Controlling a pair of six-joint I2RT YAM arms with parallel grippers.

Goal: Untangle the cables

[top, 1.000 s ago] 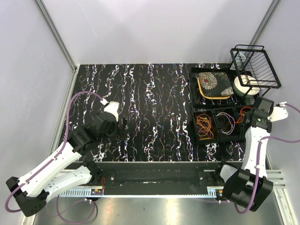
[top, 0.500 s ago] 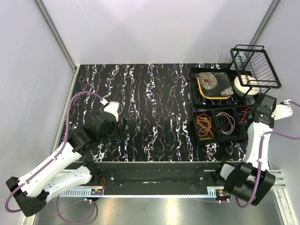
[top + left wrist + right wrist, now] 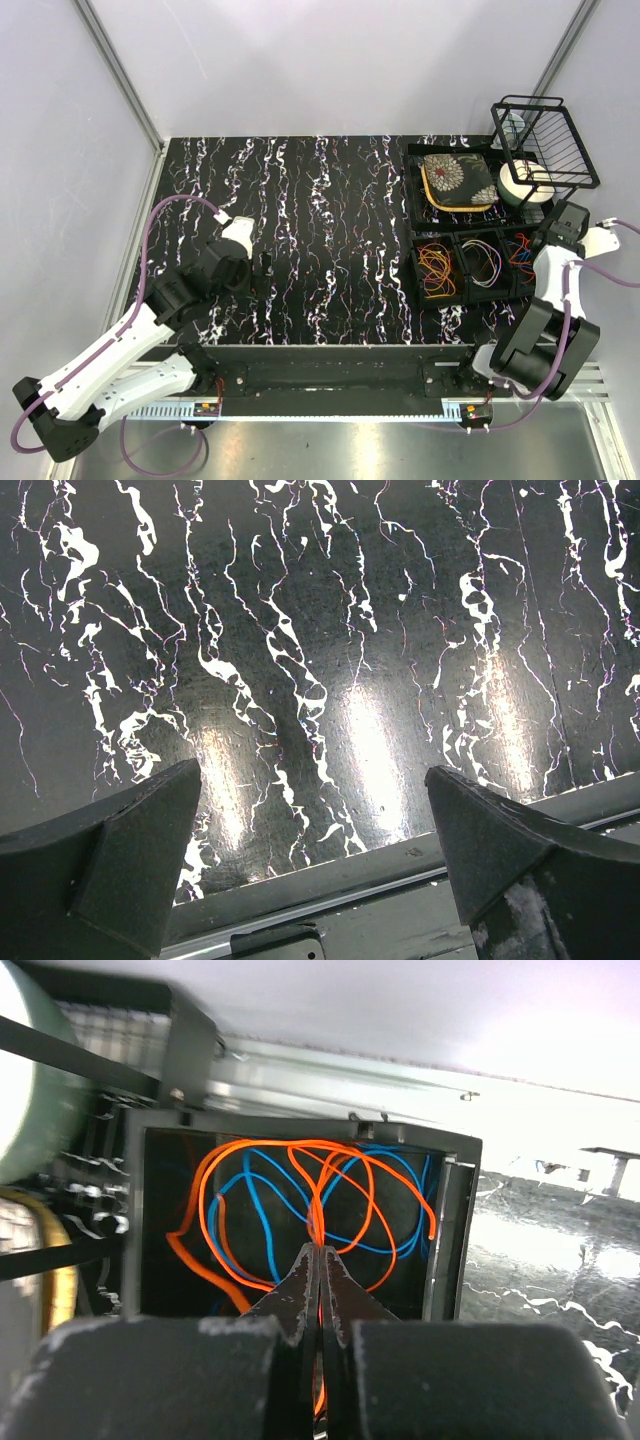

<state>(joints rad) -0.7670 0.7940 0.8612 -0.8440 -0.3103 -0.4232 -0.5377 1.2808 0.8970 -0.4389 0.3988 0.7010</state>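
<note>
Three black bins at the right hold the cables: an orange-yellow coil [image 3: 436,268], a pale purple coil [image 3: 484,265], and orange and blue cables [image 3: 519,249] tangled together in the rightmost bin. In the right wrist view the orange cable [image 3: 340,1175] loops over the blue cable [image 3: 255,1200]. My right gripper [image 3: 320,1250] is shut on orange strands that run between its fingers. From above, the right gripper [image 3: 538,240] sits at that bin's right edge. My left gripper [image 3: 262,270] hovers open over the bare table at the left, and nothing lies between its fingers [image 3: 140,840].
Behind the bins a tray holds a flowered pad [image 3: 458,180]. A black wire rack [image 3: 545,140] and a white bowl [image 3: 520,182] stand at the back right. The table's front rail [image 3: 400,875] runs just under the left gripper.
The right wrist has stayed at the rightmost bin, and its lower arm has swung right. The left arm has not moved.
</note>
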